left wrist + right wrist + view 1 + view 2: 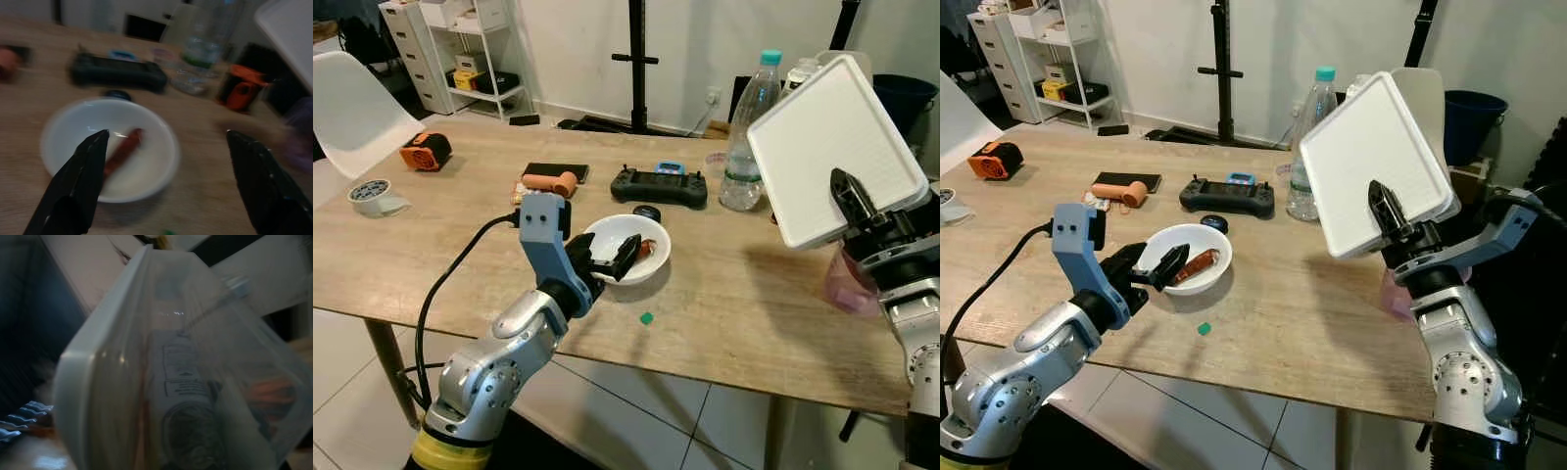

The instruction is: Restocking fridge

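Note:
A white bowl (604,229) sits near the table's front edge with a reddish sausage (122,152) lying in it. My left gripper (610,257) is open just in front of the bowl at rim height, its fingertips (98,139) spread wider than the sausage. My right gripper (850,193) is raised at the right, shut on a clear plastic box with a white square lid (832,137), held tilted up on edge. One black finger lies across the lid's face. In the right wrist view the box (112,382) is see-through and a printed package shows inside it.
A water bottle (747,137), a black controller (659,186), a phone (556,171) and a brown cylinder (553,182) stand behind the bowl. A pink cup (847,281) is under the lid. A tape roll (370,194), an orange device (426,152) and a chair (352,108) are at the left.

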Robot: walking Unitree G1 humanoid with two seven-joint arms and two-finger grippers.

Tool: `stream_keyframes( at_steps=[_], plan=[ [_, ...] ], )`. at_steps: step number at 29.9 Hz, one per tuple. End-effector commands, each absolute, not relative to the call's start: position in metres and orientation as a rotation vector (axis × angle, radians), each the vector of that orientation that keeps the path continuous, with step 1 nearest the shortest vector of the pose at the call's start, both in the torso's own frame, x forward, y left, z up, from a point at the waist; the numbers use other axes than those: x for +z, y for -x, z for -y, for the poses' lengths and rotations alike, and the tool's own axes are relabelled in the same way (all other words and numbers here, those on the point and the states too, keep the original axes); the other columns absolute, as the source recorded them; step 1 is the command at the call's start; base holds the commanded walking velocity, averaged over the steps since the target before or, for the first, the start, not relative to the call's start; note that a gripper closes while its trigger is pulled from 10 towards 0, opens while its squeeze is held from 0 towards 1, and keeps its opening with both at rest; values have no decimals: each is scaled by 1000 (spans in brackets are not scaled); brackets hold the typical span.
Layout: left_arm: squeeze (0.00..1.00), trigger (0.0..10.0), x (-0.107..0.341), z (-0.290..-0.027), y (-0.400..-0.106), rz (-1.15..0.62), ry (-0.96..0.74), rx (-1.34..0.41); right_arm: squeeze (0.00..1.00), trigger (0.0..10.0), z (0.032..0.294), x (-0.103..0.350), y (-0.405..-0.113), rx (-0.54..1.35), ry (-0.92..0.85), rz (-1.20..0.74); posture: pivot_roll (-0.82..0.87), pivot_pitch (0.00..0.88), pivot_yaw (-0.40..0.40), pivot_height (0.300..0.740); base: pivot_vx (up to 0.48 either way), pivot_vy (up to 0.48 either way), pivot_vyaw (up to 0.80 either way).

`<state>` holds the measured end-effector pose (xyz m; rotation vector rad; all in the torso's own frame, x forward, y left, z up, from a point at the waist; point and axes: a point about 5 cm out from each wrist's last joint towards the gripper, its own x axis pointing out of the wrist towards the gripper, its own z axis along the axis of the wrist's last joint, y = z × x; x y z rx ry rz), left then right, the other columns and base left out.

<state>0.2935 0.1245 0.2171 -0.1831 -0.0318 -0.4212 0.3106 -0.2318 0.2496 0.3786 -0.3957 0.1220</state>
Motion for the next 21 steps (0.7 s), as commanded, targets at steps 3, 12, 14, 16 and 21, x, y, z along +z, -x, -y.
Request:
stream_keyframes(
  at_steps=[3,12,14,16,21],
  plan=[
    [0,10000,208,-131,-297,51,77,-323,0,10000,220,251,-311,8,-142,436,-65,94,40,740,0,0,0],
    [0,10000,204,-147,-310,64,-10,-150,0,10000,173,243,-303,-16,127,499,-57,96,26,740,0,0,0],
    [0,10000,204,-151,-311,56,-12,-129,0,10000,172,243,-302,-23,150,509,-57,95,19,740,0,0,0],
    [0,10000,207,-159,-314,63,3,-77,0,10000,174,246,-302,-64,188,535,-58,95,20,740,0,0,0],
    [0,10000,207,-167,-317,99,-72,10,0,10000,180,250,-305,-127,209,561,-59,92,24,740,0,0,0]
  ],
)
